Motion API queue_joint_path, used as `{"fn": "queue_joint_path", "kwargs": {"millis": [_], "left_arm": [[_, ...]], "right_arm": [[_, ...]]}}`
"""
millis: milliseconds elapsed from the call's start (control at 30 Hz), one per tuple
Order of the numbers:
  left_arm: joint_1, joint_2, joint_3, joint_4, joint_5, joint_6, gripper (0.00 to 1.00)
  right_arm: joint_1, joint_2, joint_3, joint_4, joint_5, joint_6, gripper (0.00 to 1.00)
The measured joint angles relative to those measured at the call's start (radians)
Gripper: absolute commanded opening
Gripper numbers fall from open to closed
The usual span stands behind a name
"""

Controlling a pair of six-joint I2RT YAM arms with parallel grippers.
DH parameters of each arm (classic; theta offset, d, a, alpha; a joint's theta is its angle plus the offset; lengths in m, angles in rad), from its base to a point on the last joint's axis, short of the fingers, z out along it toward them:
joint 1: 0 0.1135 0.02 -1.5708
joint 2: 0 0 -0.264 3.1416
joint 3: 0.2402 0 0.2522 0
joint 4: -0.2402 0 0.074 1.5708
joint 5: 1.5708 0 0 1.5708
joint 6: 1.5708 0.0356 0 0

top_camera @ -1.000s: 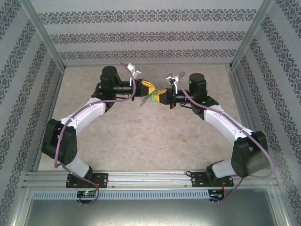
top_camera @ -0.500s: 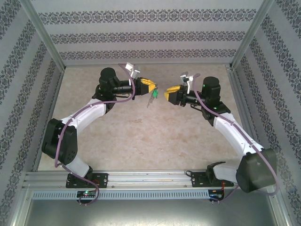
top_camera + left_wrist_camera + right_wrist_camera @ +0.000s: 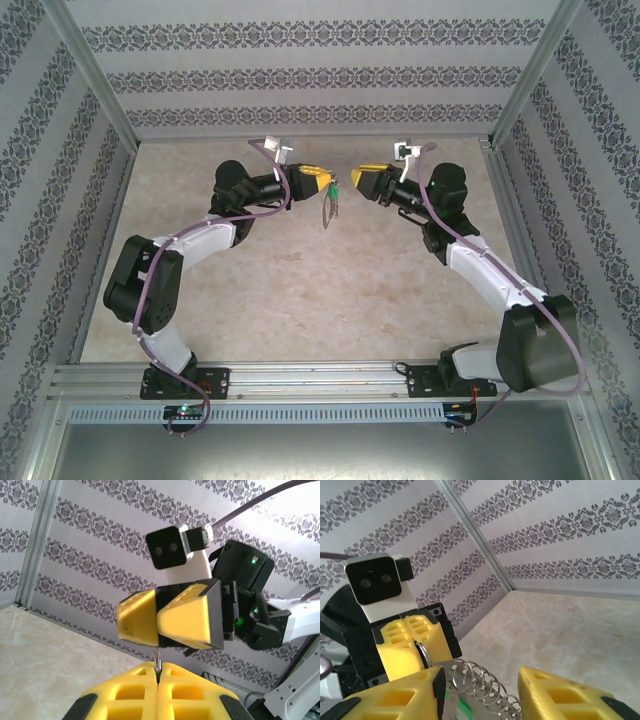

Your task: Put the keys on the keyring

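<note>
Here, left claw [image 3: 329,184] pinching keyring [image 3: 327,206], right claw [image 3: 356,181] agape

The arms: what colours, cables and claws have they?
The left arm and right arm have white links between black joints, and purple cables run along them. The left claw and right claw have blocky yellow fingers with cut-out pockets, each under a small black camera.

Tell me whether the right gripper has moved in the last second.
Yes. The right gripper has pulled back rightward and toward the far wall, away from the keyring.
</note>
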Motion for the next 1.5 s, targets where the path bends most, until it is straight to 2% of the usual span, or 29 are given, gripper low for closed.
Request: {"fn": "queue_joint_path", "kwargs": {"millis": [433,933,1000,1367,1500], "left_arm": [[0.000,0.033,0.000,0.122,-0.025,-0.112,0.00],[-0.002,0.046,0.001,0.131,-0.024,-0.120,0.00],[-0.002,0.046,0.003,0.131,-0.024,-0.120,0.00],[-0.007,0.046,0.012,0.132,-0.015,-0.122,0.00],[-0.007,0.046,0.014,0.132,-0.017,-0.122,0.00]], "right_arm": [[0.057,0.073,0.001,0.192,-0.061,0.102,0.39],[0.081,0.110,0.012,0.275,-0.108,0.153,0.34],[0.081,0.114,0.016,0.281,-0.112,0.156,0.31],[0.080,0.130,0.022,0.295,-0.119,0.174,0.00],[0.077,0.130,0.022,0.295,-0.119,0.175,0.00]]}}
